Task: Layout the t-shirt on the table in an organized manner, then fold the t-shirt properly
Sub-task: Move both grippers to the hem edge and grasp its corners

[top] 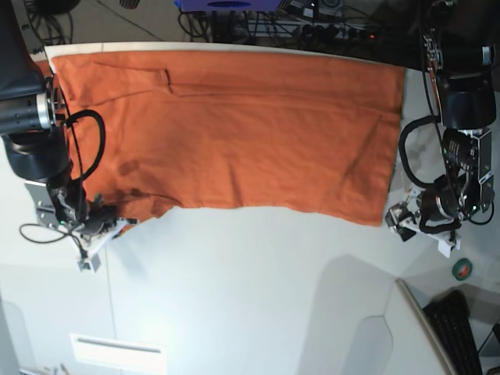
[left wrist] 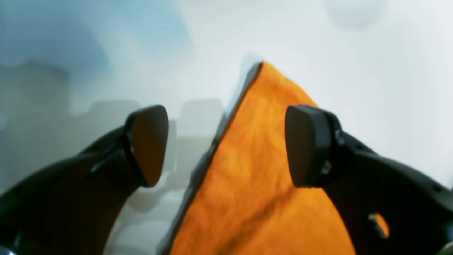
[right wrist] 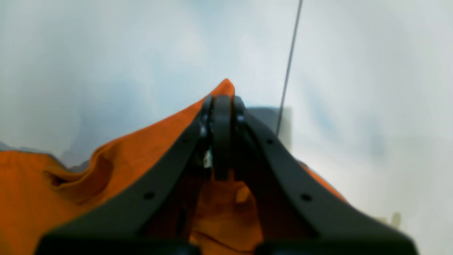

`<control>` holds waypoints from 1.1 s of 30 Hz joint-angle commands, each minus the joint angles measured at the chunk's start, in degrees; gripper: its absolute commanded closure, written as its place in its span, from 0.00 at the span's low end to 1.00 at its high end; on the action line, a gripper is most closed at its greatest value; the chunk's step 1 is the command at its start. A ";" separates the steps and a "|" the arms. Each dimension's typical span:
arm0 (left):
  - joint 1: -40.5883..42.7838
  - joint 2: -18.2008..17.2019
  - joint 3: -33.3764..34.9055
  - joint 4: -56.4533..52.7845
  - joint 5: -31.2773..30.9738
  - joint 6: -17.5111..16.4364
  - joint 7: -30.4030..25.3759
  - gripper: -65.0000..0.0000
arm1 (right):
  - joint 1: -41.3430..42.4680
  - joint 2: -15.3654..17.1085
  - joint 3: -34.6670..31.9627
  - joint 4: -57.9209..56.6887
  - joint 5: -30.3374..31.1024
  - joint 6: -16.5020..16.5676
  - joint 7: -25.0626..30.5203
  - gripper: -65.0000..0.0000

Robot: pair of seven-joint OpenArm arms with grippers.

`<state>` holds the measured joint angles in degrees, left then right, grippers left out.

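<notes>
Both wrist views are soft and out of focus, with pale washed-out glare on the table (left wrist: 371, 71). The base view is sharper, evenly bright, with faint grey shadows low on the tabletop.

The left gripper (left wrist: 226, 145) fills the lower part of the view, its two dark fingers standing wide apart. Between them lies a pointed corner of the orange t-shirt (left wrist: 254, 177), its tip reaching up past the fingertips onto the white table (left wrist: 371, 63). The cloth sits nearer the right pad (left wrist: 306, 145) than the left pad (left wrist: 150, 145); whether it touches either cannot be told. Its left edge runs straight and diagonal, with a thin shadow beside it. A dark crease crosses the lower cloth. The whole view is blurred.
</notes>
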<state>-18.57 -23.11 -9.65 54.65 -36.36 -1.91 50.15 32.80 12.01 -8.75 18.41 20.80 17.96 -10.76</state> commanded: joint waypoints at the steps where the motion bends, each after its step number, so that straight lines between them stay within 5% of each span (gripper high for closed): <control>1: -2.84 -1.02 1.34 -1.25 -0.17 -0.33 -0.79 0.26 | 1.53 0.52 -0.08 0.79 0.08 0.20 -0.18 1.00; 10: -11.98 -0.67 17.17 -21.38 -0.26 -0.68 -13.71 0.26 | 1.53 0.69 0.09 0.97 0.08 0.20 -0.18 1.00; 33: -11.45 1.27 17.61 -18.57 -0.26 -0.77 -18.11 0.26 | 1.45 0.69 -0.17 0.97 0.08 0.37 -0.18 1.00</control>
<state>-28.27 -21.10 8.08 35.07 -36.34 -2.66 32.88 32.67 12.16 -8.91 18.74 20.80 17.98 -11.14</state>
